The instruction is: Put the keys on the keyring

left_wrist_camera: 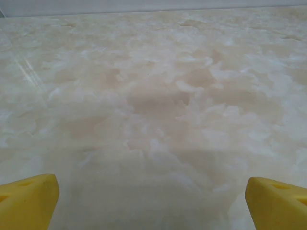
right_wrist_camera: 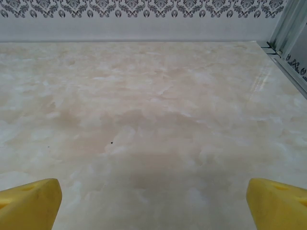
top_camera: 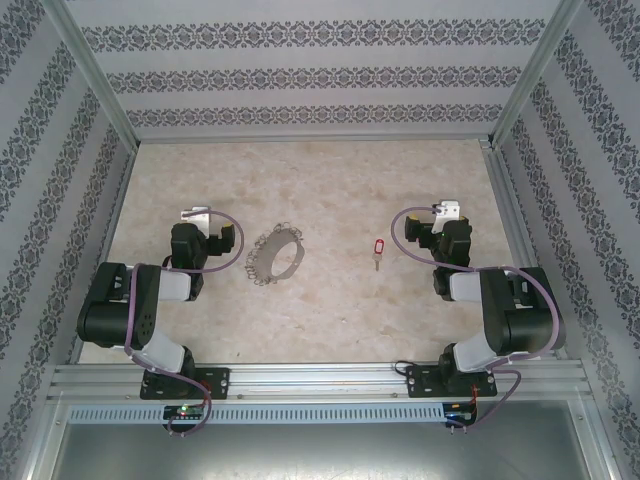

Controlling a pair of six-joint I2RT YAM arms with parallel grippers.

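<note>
The keyring (top_camera: 275, 257), a thin grey loop fringed with small grey pieces, lies on the marbled table between the two arms. A tiny silver key with a red head (top_camera: 377, 250) rests to its right, well apart from it. My left gripper (top_camera: 194, 214) sits left of the keyring, and my right gripper (top_camera: 446, 211) sits right of the key. In the left wrist view the left gripper (left_wrist_camera: 152, 206) is open, its yellow fingertips (left_wrist_camera: 29, 201) wide apart over bare table. The right gripper (right_wrist_camera: 153, 206) is open too, with nothing between its yellow fingertips (right_wrist_camera: 29, 203).
Patterned walls and metal frame posts (top_camera: 92, 80) enclose the table on three sides. An aluminium rail (top_camera: 320, 378) carries the arm bases at the near edge. The beige table top (top_camera: 320, 180) stretches bare beyond the grippers to the back wall (right_wrist_camera: 144, 9).
</note>
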